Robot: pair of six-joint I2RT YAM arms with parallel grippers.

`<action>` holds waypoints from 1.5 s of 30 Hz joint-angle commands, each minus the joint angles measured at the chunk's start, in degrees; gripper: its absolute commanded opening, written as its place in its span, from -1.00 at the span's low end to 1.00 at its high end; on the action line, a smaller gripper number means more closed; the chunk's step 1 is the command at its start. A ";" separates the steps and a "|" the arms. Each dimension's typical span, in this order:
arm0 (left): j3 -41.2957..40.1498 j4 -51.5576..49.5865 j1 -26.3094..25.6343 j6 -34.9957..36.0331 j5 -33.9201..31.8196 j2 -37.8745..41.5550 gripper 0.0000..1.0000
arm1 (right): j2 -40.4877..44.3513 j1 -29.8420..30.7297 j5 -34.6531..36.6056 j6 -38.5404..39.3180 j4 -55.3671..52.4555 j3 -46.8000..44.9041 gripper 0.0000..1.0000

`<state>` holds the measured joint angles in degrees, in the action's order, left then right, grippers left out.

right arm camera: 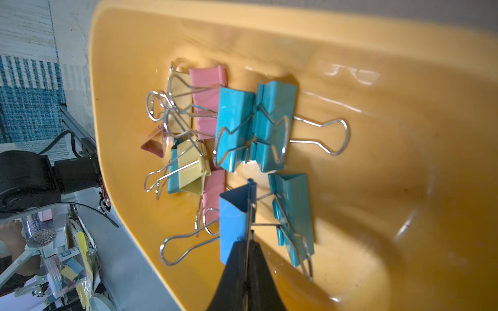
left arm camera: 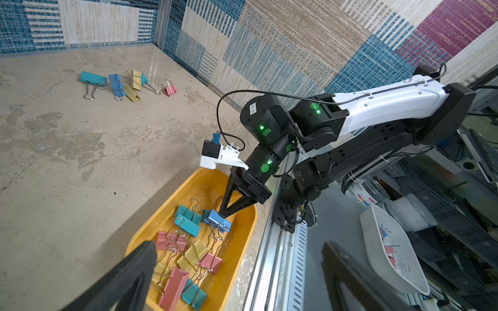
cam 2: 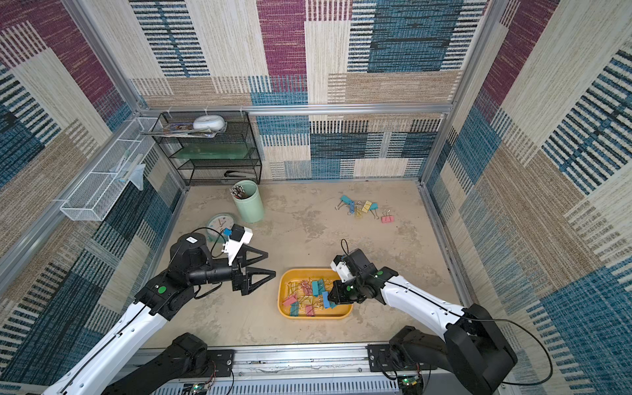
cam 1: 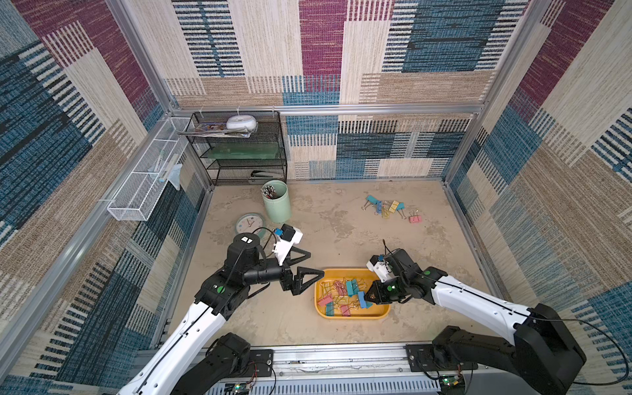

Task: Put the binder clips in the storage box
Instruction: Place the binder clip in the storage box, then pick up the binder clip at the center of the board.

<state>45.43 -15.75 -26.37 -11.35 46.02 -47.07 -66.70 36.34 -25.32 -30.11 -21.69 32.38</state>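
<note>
Just at right hand [right arm camera: 246, 242]: blue clip [right arm camera: 232, 220]

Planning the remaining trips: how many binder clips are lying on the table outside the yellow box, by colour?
Teal clips: 2
Blue clip: 1
Yellow clips: 2
Pink clip: 1
Total: 6
</note>
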 commanded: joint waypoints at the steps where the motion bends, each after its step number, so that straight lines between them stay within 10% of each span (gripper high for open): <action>1: 0.20 0.72 0.00 0.57 -0.28 -0.13 0.99 | 2.04 0.05 1.86 -0.39 -0.06 1.46 -0.47; 14: 0.32 0.53 0.00 0.70 -0.23 0.22 0.99 | 7.70 -0.17 35.75 5.18 3.48 18.18 -0.11; 22: 0.23 0.46 0.01 0.66 -0.49 0.26 0.99 | -14.31 -6.63 46.11 13.89 5.52 35.76 -0.03; 45: 0.49 0.42 -0.08 0.63 0.03 0.40 0.99 | -58.67 -22.36 33.74 12.52 -2.58 70.91 -0.13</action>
<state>45.43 -15.94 -26.46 -11.33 45.82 -46.63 -123.74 13.93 10.41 -16.56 -23.16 101.21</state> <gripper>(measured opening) 0.995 0.438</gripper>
